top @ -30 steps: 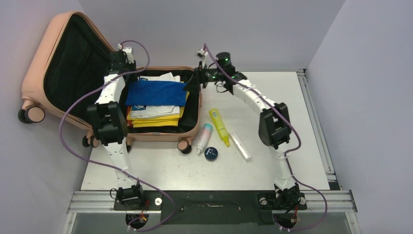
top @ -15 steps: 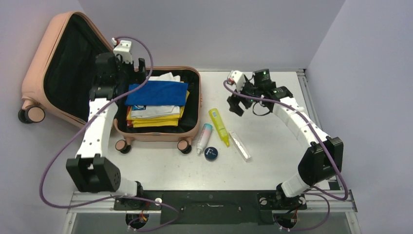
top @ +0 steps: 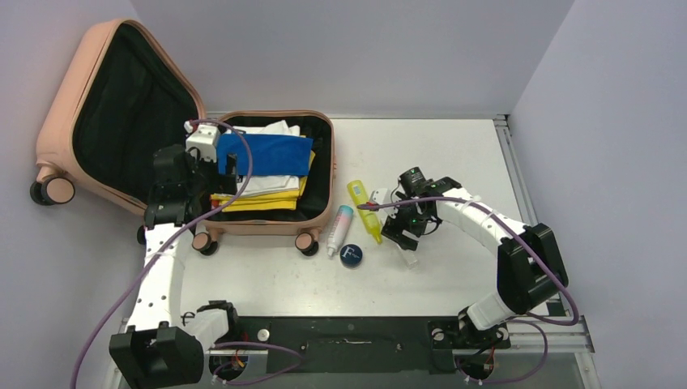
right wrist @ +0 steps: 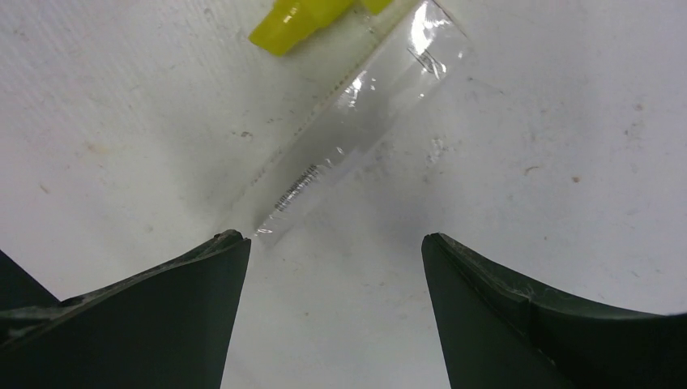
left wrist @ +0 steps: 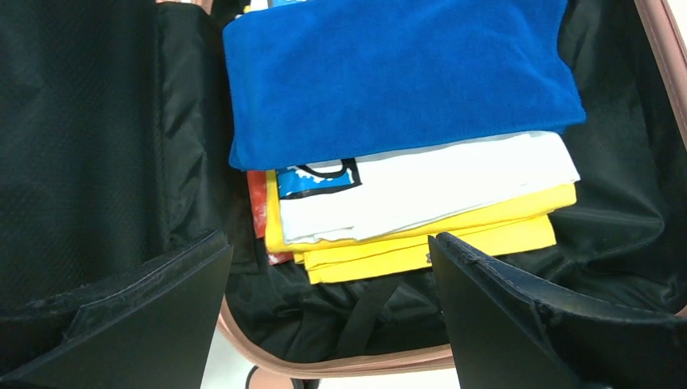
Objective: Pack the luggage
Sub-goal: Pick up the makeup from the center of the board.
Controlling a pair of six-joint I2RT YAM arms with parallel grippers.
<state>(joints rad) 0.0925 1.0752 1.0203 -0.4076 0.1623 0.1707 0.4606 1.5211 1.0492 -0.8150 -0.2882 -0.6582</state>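
Note:
The luggage [top: 267, 229], a salmon-pink suitcase, lies open at the left with its black-lined lid [top: 61, 105] tilted back. Its base holds a folded stack: a blue cloth [top: 267, 154] [left wrist: 397, 73] over white [left wrist: 437, 182] and yellow [left wrist: 454, 239] pieces. My left gripper [top: 217, 166] [left wrist: 328, 239] hangs open above the stack's near-left end, touching nothing. My right gripper [top: 403, 231] [right wrist: 334, 237] is open low over the table. A clear plastic case [top: 410, 258] [right wrist: 348, 130] lies just ahead of its fingertips.
A yellow bottle [top: 363, 207] [right wrist: 304, 20], a white tube with a teal-pink end [top: 340, 229] and a round dark tin [top: 351, 255] lie on the table between the suitcase and the clear case. The suitcase's pink rim [left wrist: 340, 363] lies below my left fingers.
The left gripper opened and drew back from the suitcase's rear to the stack's near-left end. The right arm swung from the suitcase's right rim down to the table over the clear case.

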